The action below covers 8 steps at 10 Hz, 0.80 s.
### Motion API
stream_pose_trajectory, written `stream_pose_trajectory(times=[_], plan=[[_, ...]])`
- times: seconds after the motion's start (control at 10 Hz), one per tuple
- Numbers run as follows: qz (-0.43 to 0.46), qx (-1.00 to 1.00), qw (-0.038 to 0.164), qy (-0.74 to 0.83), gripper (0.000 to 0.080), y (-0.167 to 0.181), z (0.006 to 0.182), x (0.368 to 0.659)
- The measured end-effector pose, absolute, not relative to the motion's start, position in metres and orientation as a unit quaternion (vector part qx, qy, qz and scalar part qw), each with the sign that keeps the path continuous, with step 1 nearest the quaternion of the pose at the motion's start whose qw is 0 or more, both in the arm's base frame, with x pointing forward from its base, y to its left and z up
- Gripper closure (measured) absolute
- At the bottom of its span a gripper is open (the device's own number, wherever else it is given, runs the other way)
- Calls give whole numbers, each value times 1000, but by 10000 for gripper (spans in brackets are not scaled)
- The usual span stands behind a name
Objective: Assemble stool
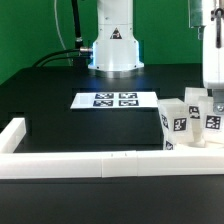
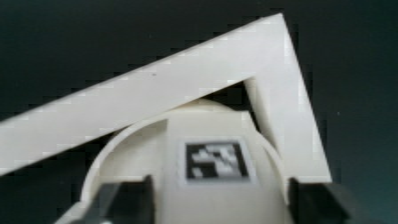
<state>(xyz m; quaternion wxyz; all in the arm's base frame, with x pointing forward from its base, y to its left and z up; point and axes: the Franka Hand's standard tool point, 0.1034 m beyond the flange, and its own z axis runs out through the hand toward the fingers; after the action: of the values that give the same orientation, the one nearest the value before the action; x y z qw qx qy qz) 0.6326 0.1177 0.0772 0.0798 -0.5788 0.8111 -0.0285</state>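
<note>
Assembly looks well advanced, as far as these views show. In the exterior view the stool parts (image 1: 190, 118) stand bunched together on the black bench (image 1: 60, 120) at about 3 o'clock. They are blocky white pieces with square tags, touching or just beside one another, and the legs stand upright in the seat. The marker board (image 1: 115, 99) lies near the centre, well apart from them, and the white rail (image 1: 90, 163) runs along from 6 to 9 o'clock.

The arm comes down over that cluster at 2 o'clock. In the wrist view the gripper (image 2: 217, 203) sits over a rounded white part, probably the seat (image 2: 217, 135), with a tag facing the camera. This part is tucked into the inside corner of the rail. The fingers (image 2: 125, 205) stand apart, one on each side of a leg standing on it and very close to its flanks. I cannot tell whether they are pressing on it or have let go.

By my reckoning, at most tightening the last leg is yet to be done
</note>
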Motion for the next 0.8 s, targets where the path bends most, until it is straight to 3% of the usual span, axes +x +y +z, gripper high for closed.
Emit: stream_pose_trajectory(times=[0.1,0.2,0.3,0.8], plan=[[-30,-590,80,803,341,118,78,633],[-37,-660,82,746,216,119,84,635],[-58,-707,95,699,163,119,94,637],[-83,-877,73,468,150,119,100,641]])
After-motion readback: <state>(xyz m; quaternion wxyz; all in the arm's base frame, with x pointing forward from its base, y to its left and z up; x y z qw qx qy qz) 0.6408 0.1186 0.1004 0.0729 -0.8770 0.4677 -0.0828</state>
